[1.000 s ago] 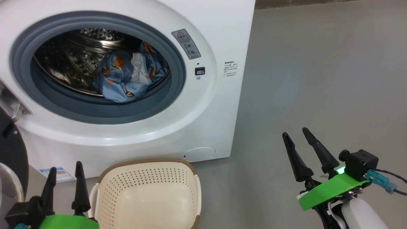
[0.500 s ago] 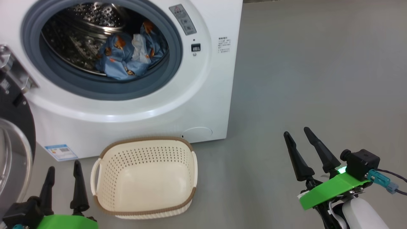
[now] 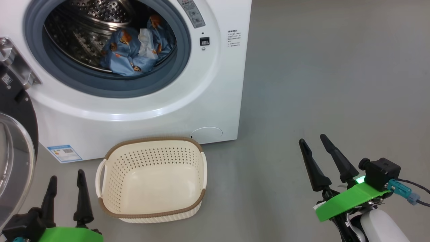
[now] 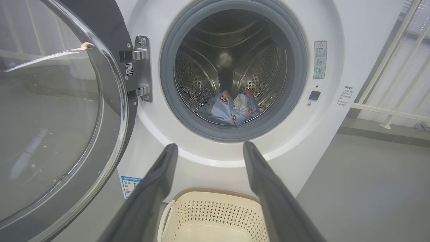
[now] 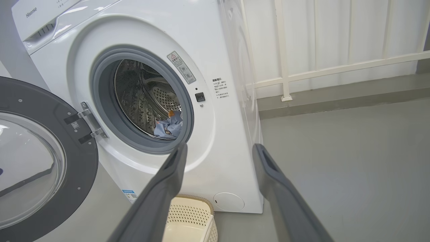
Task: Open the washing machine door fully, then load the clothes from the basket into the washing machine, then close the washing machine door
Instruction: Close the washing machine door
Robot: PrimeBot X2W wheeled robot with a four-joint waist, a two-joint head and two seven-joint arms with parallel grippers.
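Standing open, the washing machine door (image 3: 15,141) lies just left of the left gripper (image 3: 66,175) and well apart from the right gripper (image 3: 312,139), both spread and empty, with the clothes (image 3: 129,53) already in the drum (image 3: 74,37) and the basket (image 3: 153,138) bare

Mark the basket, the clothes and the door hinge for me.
basket (image 3: 153,139), head view, far brown rim
clothes (image 3: 125,57), head view, blue bear-print fabric
door hinge (image 4: 144,70), left wrist view, metal plate
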